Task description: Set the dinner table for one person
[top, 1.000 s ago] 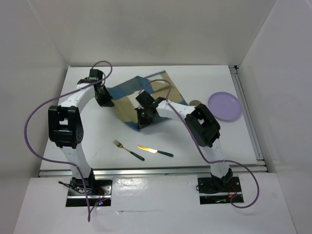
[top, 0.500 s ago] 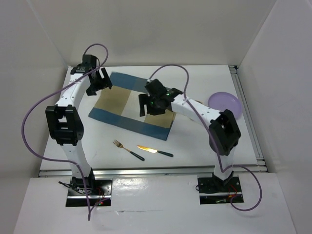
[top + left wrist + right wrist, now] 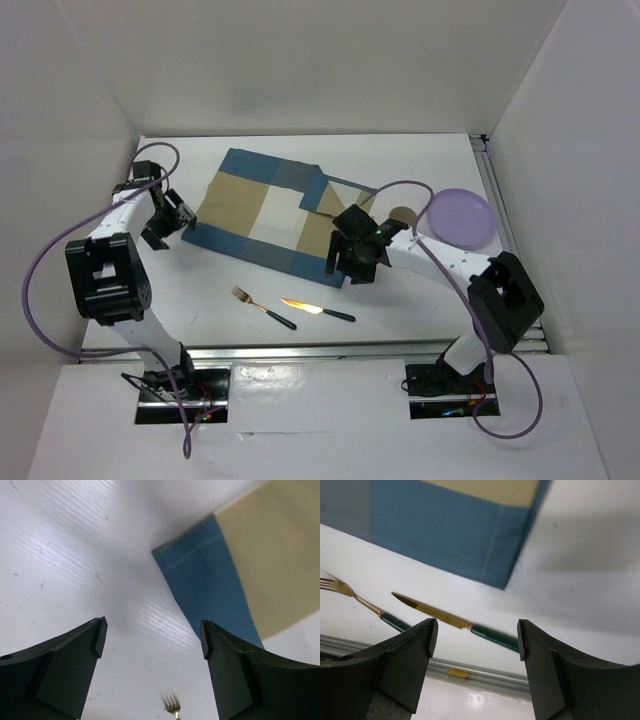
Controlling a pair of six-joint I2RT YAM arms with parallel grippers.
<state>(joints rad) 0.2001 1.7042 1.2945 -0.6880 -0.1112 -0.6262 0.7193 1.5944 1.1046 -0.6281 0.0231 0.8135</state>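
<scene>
The blue-and-tan checked placemat (image 3: 265,215) lies spread on the white dinner table (image 3: 420,160), its far right corner folded over. My left gripper (image 3: 163,222) is open just left of the mat's left corner (image 3: 207,580), holding nothing (image 3: 152,629). At the mat's near right corner my right gripper (image 3: 352,262) is open and empty (image 3: 475,630). A gold fork (image 3: 262,306) and a gold knife (image 3: 318,310), both with dark green handles, lie near the front edge. The right wrist view shows the knife (image 3: 445,617), the fork (image 3: 347,595) and the mat's corner (image 3: 460,535).
A lilac plate (image 3: 462,217) sits at the right side of the table, with a small tan round object (image 3: 400,214) beside it. Silver rails (image 3: 300,352) run along the front and right edges. White walls enclose the table on three sides.
The placemat, bunched up between both grippers a second ago, now lies spread out. Both grippers have opened and let go. The left moved off to the left, the right toward the near right corner.
</scene>
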